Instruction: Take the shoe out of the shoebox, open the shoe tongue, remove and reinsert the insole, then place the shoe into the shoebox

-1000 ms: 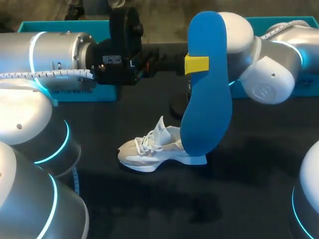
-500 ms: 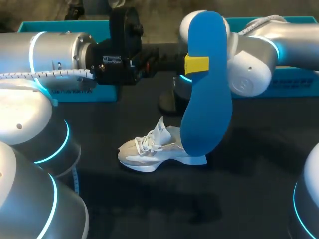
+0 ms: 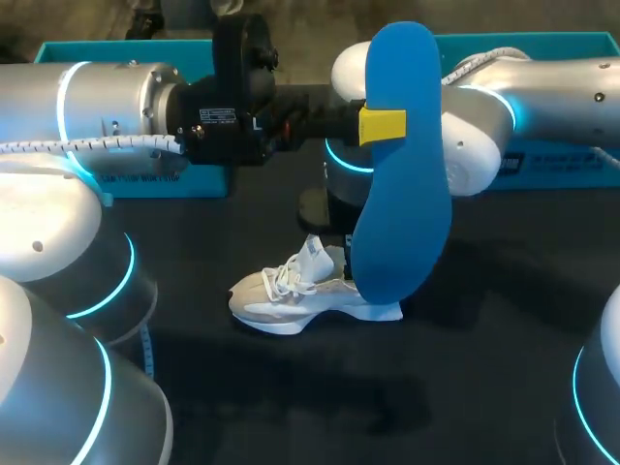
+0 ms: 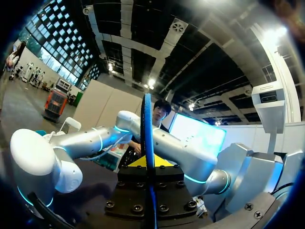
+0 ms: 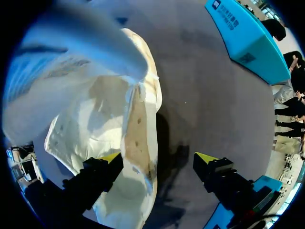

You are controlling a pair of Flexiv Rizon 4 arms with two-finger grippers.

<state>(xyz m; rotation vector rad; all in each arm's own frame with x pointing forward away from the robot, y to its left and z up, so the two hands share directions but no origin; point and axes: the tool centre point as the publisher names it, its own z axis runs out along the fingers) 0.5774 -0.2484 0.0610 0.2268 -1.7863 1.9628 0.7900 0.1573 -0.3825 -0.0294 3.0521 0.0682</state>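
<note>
The black table (image 3: 484, 387) carries the teal shoebox (image 3: 562, 165) along the upper edge of the frame. At upper centre the left gripper (image 3: 382, 126) is clamped on the tall blue insole (image 3: 402, 223), which stands upright. The white shoe (image 3: 300, 291) sits at centre, partly behind the insole. The right gripper (image 5: 159, 160) hangs over it, fingers apart, with the shoe's pale edge between them.

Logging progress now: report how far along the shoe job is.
Done: the shoe stands on the table, out of the shoebox, and the insole is out. In hand: the left gripper holds the insole upright above the shoe; the right gripper hangs open over the shoe. Left: reinsert the insole, then box the shoe.
</note>
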